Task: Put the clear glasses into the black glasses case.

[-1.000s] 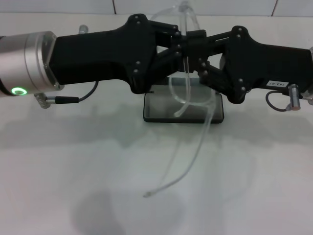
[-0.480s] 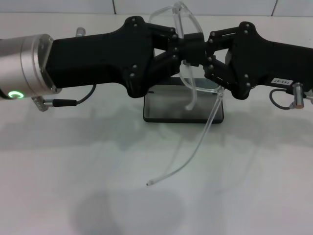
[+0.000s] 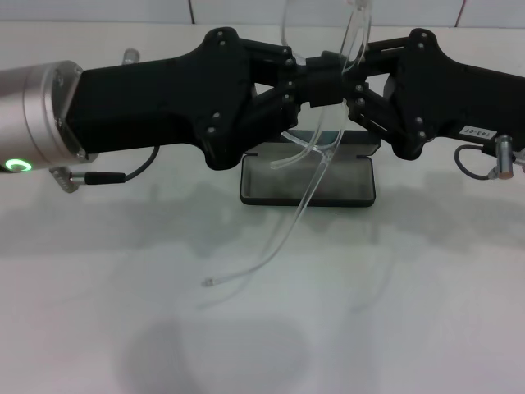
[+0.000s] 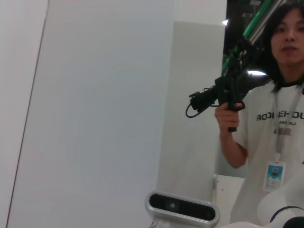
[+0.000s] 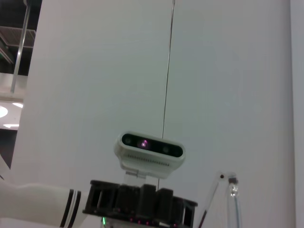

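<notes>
clear glasses (image 3: 316,156) upright, arm downward

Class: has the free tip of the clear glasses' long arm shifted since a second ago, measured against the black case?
Yes. The clear glasses arm tip swung toward the robot's left, relative to the unmoved black glasses case.

We see a white desk (image 3: 410,312) spreading wide, with a tiled wall (image 3: 328,10) along its far edge. In the left wrist view a person (image 4: 273,128) in a white printed T-shirt holds up a black camera rig (image 4: 228,92), an ID badge (image 4: 273,175) hanging at the chest.
</notes>
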